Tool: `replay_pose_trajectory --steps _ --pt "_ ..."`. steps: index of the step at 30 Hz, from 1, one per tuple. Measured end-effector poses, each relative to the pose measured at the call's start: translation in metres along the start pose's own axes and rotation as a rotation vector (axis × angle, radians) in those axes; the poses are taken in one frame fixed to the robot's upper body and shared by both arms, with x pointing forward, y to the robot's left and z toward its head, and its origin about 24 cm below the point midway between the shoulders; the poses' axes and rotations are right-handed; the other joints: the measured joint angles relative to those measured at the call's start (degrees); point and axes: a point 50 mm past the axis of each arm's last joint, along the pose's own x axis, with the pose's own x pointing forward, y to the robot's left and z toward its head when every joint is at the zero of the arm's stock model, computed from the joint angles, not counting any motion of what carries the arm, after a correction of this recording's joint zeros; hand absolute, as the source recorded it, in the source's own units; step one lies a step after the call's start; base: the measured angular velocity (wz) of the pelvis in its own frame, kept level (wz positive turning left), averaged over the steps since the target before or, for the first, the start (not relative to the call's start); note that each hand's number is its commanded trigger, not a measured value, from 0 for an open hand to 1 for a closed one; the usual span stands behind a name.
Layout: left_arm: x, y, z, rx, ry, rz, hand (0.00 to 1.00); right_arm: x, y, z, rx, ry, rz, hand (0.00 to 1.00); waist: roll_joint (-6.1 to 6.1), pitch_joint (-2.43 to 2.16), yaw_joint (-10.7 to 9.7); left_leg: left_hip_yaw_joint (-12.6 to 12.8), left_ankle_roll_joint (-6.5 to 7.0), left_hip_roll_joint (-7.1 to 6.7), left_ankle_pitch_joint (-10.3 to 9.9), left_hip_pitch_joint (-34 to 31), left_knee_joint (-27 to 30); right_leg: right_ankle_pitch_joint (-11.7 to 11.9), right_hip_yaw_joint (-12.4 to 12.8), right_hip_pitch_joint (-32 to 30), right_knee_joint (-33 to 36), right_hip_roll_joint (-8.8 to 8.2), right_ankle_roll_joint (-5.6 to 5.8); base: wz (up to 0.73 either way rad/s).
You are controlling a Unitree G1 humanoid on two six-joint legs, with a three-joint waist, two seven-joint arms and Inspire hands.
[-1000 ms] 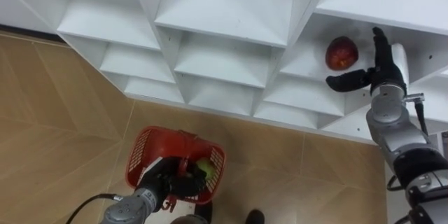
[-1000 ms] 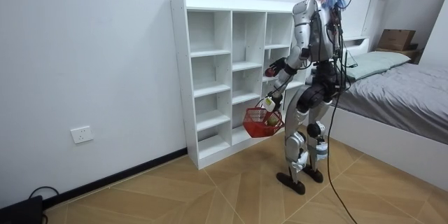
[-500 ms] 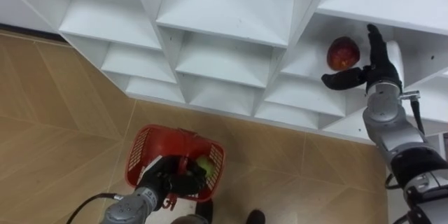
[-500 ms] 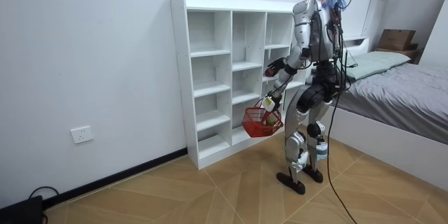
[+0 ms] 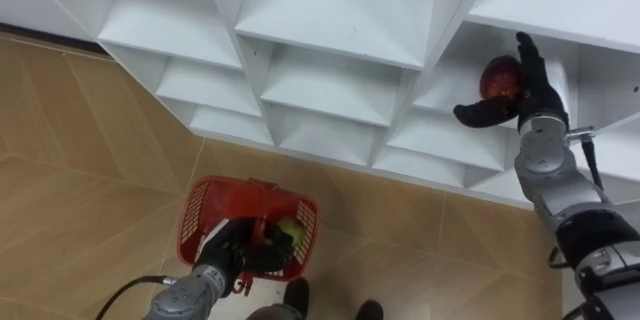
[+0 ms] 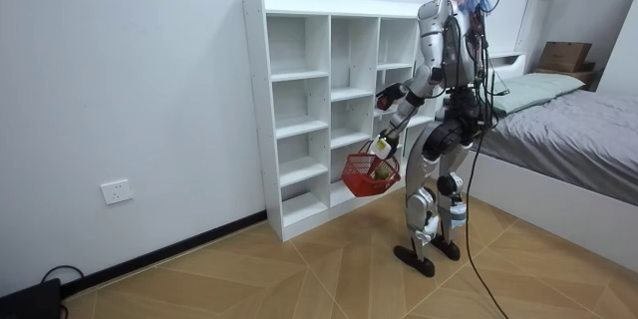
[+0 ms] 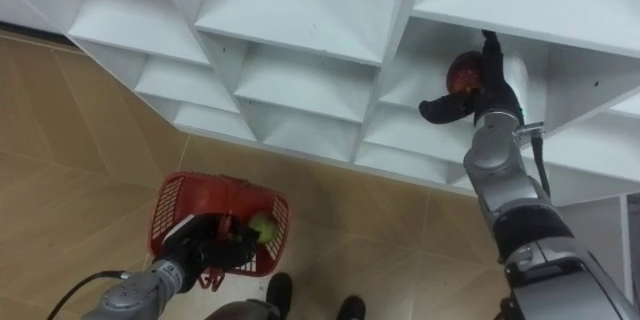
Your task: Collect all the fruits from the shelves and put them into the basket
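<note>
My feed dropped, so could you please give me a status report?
Right robot hand open, beside apple in shelf, not yet gripped. Left robot hand shut on basket; green fruit inside. Nothing blocking.

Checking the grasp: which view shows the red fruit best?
Left eye view: the red fruit sits on the shelf by the right hand. Right eye view shows it similarly; in the room view it is too small.

Red apple [image 5: 497,77] on closet shelf [image 5: 455,82]; green fruit [image 5: 290,230] in red basket [image 5: 203,210].
</note>
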Motion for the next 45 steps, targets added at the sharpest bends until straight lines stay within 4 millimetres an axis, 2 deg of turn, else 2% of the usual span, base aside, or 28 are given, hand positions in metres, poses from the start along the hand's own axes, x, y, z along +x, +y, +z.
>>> replay_pose_trajectory --steps 13,15,16,17,18,45 --pt "0.0002 -0.0015 0.0014 0.002 -0.006 -0.005 1.0 0.0 -0.0002 0.0 -0.003 -0.001 -0.001 0.02 0.05 -0.04 -0.3 -1.0 -0.3 -0.06 0.5 -0.9 0.0 0.1 -1.0 -0.5 0.0 0.0 -0.1 0.03" --pt "0.0003 -0.002 0.0014 0.001 -0.006 -0.006 1.0 0.0001 -0.0004 -0.0001 -0.003 -0.001 -0.002 0.32 0.05 -0.05 -0.3 -1.0 -0.3 -0.06 0.6 -1.1 0.0 0.1 -1.0 -0.6 0.0 0.0 -0.16 0.0" --pt "0.0003 -0.0021 0.0014 0.0 -0.006 -0.007 1.0 0.0001 -0.0004 -0.0001 -0.003 -0.001 -0.002 0.67 0.05 -0.06 -0.3 -1.0 -0.3 -0.06 0.6 -1.2 0.0 0.1 -1.0 -0.7 0.0 0.0 -0.18 0.0" --pt "0.0004 -0.0024 0.0014 0.0 -0.006 -0.007 1.0 0.0001 -0.0007 -0.0001 -0.005 -0.001 -0.003 0.73 0.04 -0.07 -0.3 -1.0 -0.3 -0.06 0.7 -1.3 0.1 0.1 -0.9 -0.8 0.0 0.0 -0.22 0.0" --pt "0.0004 -0.0027 0.0013 -0.001 -0.006 -0.008 1.0 0.0001 -0.0007 -0.0001 -0.006 -0.002 -0.003 1.0 0.04 -0.07 -0.3 -1.0 -0.3 -0.06 0.7 -1.3 0.1 0.1 -0.9 -0.9 0.0 0.0 -0.24 0.0" --pt "0.0011 -0.0057 0.0014 -0.007 -0.008 -0.015 1.0 0.0006 -0.003 -0.0003 -0.044 -0.01 -0.012 1.0 0.05 -0.08 -0.2 -1.0 -0.36 -0.05 0.9 -1.5 -0.1 0.2 -0.9 -1.2 0.0 0.01 -0.33 0.0"
